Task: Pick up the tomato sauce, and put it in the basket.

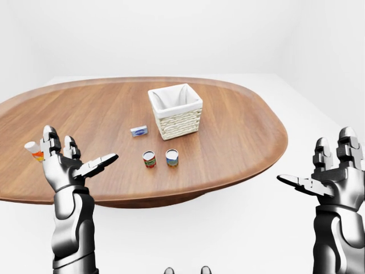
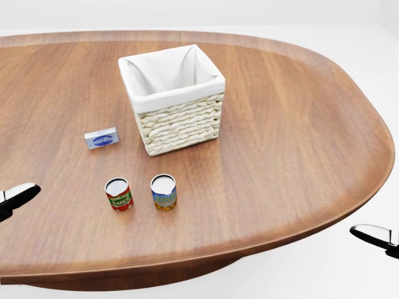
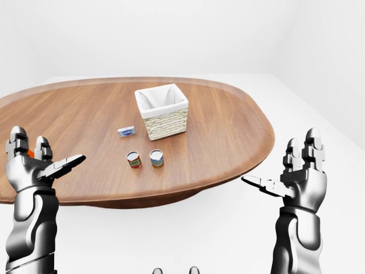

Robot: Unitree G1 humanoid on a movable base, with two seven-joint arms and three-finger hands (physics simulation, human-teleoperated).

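The tomato sauce (image 2: 118,194) is a small red-labelled can standing upright on the wooden table (image 2: 280,124), lower left of the basket. The basket (image 2: 181,124) is woven, with a white cloth lining, and nothing shows inside it. My left hand (image 1: 80,153) is raised at the left of the left-eye view, palm up and fingers spread, well short of the can. My right hand (image 1: 316,165) hangs open beyond the table's right edge. Neither hand holds anything. In the head view only the fingertips (image 2: 19,194) of the left hand show.
A second can (image 2: 163,192) with a blue and yellow label stands just right of the tomato sauce. A small blue and white box (image 2: 101,138) lies left of the basket. A white and orange bottle (image 1: 33,149) peeks out behind my left hand.
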